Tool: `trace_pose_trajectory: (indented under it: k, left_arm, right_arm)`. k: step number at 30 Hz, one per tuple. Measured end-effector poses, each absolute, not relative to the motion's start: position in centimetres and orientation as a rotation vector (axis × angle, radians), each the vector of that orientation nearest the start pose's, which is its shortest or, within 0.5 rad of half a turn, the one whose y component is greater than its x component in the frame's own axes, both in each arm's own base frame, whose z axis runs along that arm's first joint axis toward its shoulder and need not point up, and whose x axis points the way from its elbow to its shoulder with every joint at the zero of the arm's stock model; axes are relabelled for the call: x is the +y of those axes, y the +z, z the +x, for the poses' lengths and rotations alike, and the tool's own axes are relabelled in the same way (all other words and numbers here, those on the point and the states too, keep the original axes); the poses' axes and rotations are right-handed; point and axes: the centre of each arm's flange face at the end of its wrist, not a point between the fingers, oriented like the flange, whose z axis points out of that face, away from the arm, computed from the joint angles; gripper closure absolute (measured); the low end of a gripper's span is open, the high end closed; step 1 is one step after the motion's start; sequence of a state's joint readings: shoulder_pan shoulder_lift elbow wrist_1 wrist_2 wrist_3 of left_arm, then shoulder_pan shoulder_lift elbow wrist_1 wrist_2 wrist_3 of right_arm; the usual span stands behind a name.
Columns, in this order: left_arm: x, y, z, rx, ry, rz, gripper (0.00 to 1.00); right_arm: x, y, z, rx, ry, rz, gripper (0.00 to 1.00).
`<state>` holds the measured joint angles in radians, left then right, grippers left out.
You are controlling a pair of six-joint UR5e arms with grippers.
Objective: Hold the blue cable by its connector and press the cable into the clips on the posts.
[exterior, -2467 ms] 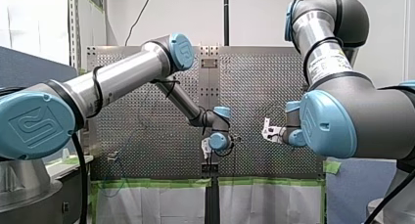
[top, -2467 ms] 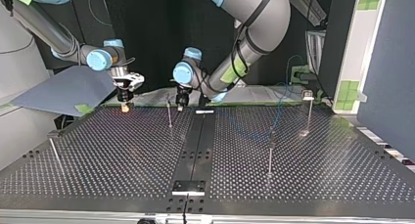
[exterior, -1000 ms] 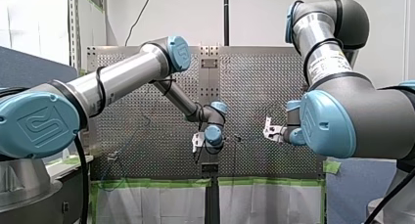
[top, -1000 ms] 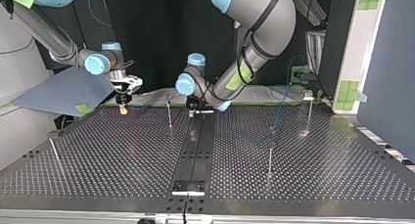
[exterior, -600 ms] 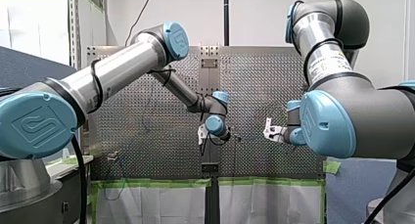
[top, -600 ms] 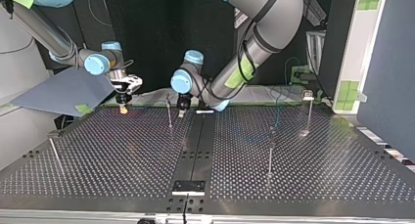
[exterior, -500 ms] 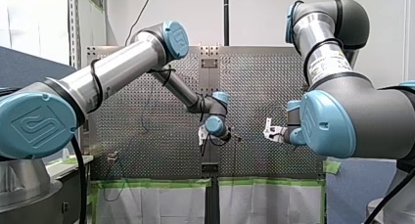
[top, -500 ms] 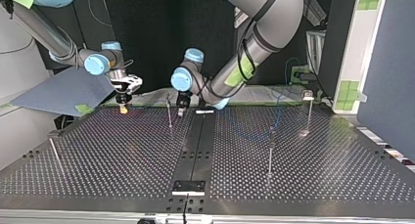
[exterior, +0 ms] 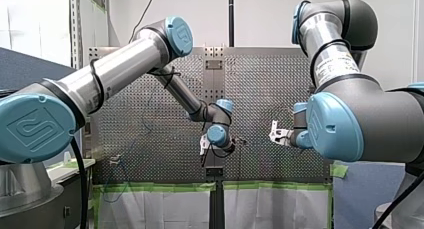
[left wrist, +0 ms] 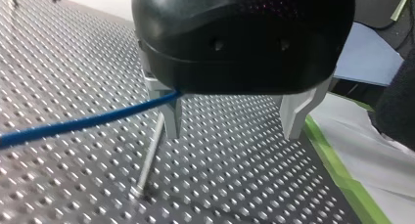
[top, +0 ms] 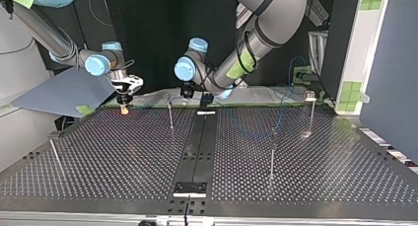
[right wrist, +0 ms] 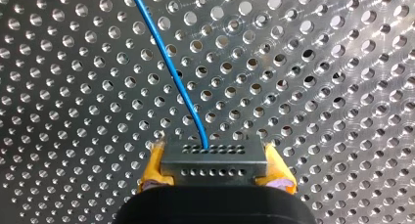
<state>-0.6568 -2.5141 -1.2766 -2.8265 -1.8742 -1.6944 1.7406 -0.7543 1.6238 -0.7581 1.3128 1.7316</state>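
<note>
- My right gripper [right wrist: 215,168], at the top view's left: clamping the grey connector [right wrist: 214,161].
- Blue cable [right wrist: 171,72]: running lengthwise straight ahead from the connector, over the table [right wrist: 318,77].
- My left gripper [left wrist: 234,119]: standing wide open; cable passing beside it, one end hiding behind its housing.

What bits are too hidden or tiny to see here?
Left wrist view: the blue cable disappears behind the body of my left gripper.
Top view: the clips on the posts are too small to read.
Right wrist view: the back of the connector is covered by my right gripper.
</note>
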Motion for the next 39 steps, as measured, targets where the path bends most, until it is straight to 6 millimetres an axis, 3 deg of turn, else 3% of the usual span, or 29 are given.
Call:
trace_pose_trajectory:
  k: [8,39]
  left_arm:
    - [-52.7,7.2,49.0,1.823,-0.273,0.309,0.0]
    - [-54.2,7.3,47.0,1.833,-0.295,0.352,0.0]
  right_arm:
    - [-61.1,4.4,26.6,-1.216,1.571,1.549,1.0]
    - [-61.1,4.4,26.6,-1.218,1.572,1.549,1.0]
